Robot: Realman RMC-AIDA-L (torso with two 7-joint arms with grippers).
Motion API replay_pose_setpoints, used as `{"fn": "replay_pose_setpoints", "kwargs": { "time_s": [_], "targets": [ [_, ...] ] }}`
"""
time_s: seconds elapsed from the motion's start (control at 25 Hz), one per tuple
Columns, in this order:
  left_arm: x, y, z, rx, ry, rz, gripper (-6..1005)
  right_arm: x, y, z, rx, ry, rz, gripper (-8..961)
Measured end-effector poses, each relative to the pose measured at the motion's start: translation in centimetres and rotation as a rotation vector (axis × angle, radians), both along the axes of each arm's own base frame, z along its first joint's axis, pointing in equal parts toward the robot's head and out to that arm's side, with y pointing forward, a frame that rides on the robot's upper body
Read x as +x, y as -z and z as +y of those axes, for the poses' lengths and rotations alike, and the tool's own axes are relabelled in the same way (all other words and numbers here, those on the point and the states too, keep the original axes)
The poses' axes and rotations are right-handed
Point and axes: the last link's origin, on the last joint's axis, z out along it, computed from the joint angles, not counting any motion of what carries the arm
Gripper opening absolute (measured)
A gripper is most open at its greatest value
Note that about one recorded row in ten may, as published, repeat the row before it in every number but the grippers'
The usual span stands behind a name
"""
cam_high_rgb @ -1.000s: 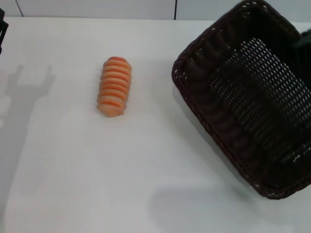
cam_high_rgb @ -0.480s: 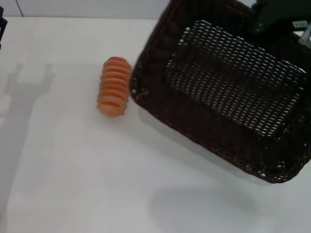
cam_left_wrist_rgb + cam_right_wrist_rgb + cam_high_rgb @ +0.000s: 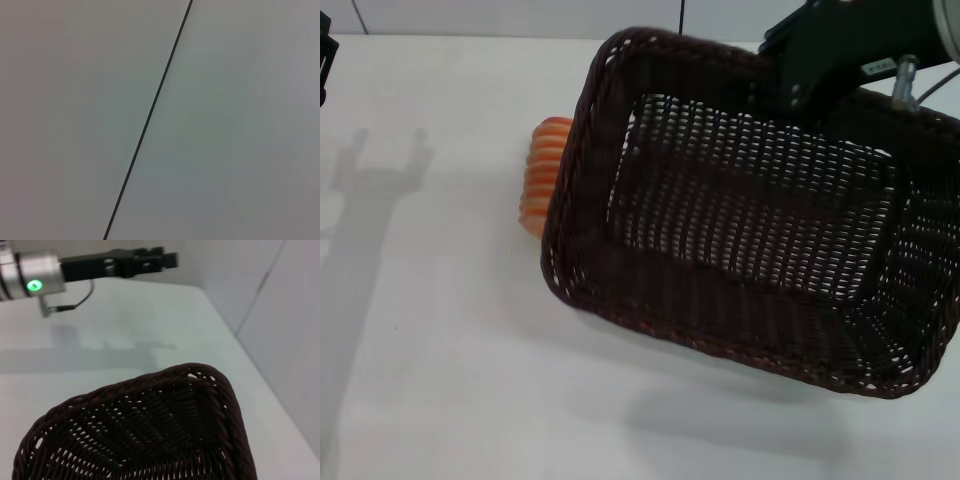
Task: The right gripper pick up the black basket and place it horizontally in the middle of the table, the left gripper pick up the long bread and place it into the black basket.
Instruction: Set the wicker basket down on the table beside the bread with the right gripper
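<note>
The black basket [image 3: 563, 232] hangs tilted above the white table [image 3: 440, 360], its open side facing the head camera. My right gripper [image 3: 792, 98], on its bulky black arm, is shut on the basket's far rim at the upper right. The basket also shows in the right wrist view [image 3: 150, 435]. The long bread [image 3: 540, 165], orange with cream stripes, lies on the table left of centre, and the basket's left rim hides its right part. My left gripper [image 3: 324, 58] stays at the far left edge, open and empty. It also shows in the right wrist view [image 3: 167, 260].
The left wrist view shows only a pale wall [image 3: 240, 120] with a dark seam [image 3: 150, 115]. The left arm's shadow [image 3: 375, 190] falls on the table's left side. The table's back edge [image 3: 470, 37] meets a white wall.
The basket has swung left and toward the table's middle, turning as it went, and now covers part of the bread. The right arm has come into view. The bread and left gripper have not moved.
</note>
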Motion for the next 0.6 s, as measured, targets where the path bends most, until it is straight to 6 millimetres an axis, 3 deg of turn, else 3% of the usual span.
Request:
{"fn": "replay_pose_setpoints", "kwargs": {
  "time_s": [0.6],
  "targets": [
    [0.3, 0.5, 0.2, -0.010, 0.001, -0.010, 842, -0.2, 3.5, 1.0, -0.205, -0.080, -0.107, 162]
  ]
}}
